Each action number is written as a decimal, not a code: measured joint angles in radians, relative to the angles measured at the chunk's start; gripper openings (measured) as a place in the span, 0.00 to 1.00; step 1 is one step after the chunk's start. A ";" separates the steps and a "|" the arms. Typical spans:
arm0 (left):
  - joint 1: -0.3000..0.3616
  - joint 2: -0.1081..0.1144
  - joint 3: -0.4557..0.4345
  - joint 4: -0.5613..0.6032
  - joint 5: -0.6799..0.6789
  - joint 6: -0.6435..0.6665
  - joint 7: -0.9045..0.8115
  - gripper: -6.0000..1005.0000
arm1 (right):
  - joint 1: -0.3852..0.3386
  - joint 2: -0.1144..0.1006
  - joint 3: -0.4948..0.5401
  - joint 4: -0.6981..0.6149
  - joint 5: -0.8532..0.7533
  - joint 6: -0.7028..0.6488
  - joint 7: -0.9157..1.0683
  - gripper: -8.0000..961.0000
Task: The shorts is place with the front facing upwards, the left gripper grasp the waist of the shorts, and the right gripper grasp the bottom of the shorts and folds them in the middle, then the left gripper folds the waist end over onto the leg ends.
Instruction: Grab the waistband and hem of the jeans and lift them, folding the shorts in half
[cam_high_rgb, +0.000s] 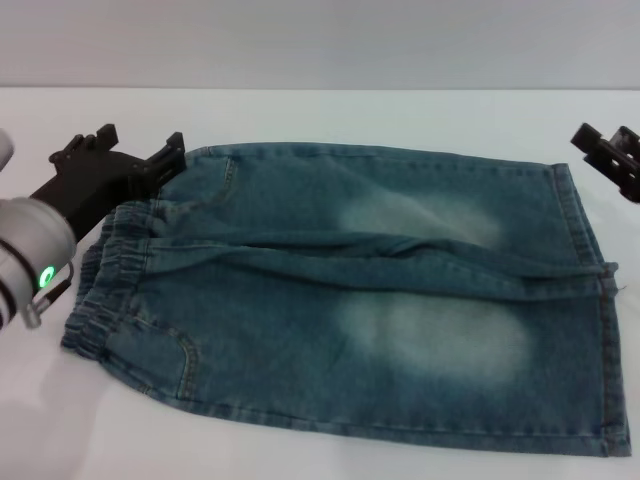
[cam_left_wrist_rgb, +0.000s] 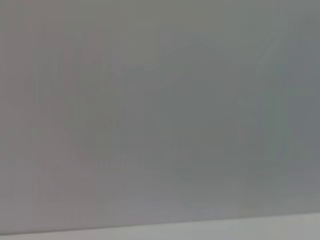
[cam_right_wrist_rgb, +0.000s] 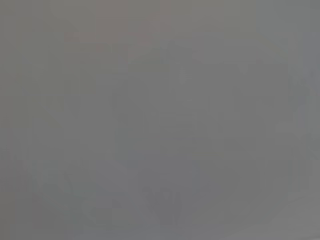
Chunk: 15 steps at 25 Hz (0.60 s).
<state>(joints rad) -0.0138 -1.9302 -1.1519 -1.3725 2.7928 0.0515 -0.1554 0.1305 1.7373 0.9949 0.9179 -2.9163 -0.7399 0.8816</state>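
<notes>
While poised at the far waist corner of the shorts (cam_high_rgb: 350, 290), left gripper (cam_high_rgb: 140, 150) with dark fingers (cam_high_rgb: 172, 150) spread apart, nothing between them, tips just at the elastic waistband (cam_high_rgb: 100, 290) edge. Not yet closed on cloth, as far as the head view shows. Behind them, grey wrist with a green light, reaching in from the left edge.

Right gripper (cam_high_rgb: 610, 152) at the far right edge, near the far hem corner of the leg ends (cam_high_rgb: 600, 300), apart from the denim. Holding nothing; whether those fingers are open or shut, cannot tell, being half out of view.

Shorts lying flat across the white desk (cam_high_rgb: 320, 110), front up, waist toward the left, legs toward the right, spread to full width with a crease running along the middle between the two legs.

Both wrist views: only blank grey, nothing to read.

By judgement, very early in the task: layout done, both arms brought to their ends of the garment, no grasp made. Left to do: grasp at waist and hem, lengthwise fold along the middle, then waist end over onto leg ends.
</notes>
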 joint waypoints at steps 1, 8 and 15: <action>0.008 -0.015 -0.024 -0.048 0.025 -0.081 0.008 0.83 | -0.017 -0.022 0.007 0.092 -0.001 0.113 -0.018 0.77; 0.022 -0.119 -0.143 -0.293 0.053 -0.573 0.159 0.83 | -0.068 -0.060 0.153 0.673 0.007 1.060 -0.198 0.77; 0.030 -0.127 -0.204 -0.473 0.056 -0.895 0.180 0.83 | -0.170 0.232 0.470 1.010 0.105 1.653 -0.731 0.76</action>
<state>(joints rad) 0.0167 -2.0576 -1.3556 -1.8459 2.8483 -0.8436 0.0248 -0.0397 1.9694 1.4649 1.9279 -2.8109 0.9132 0.1504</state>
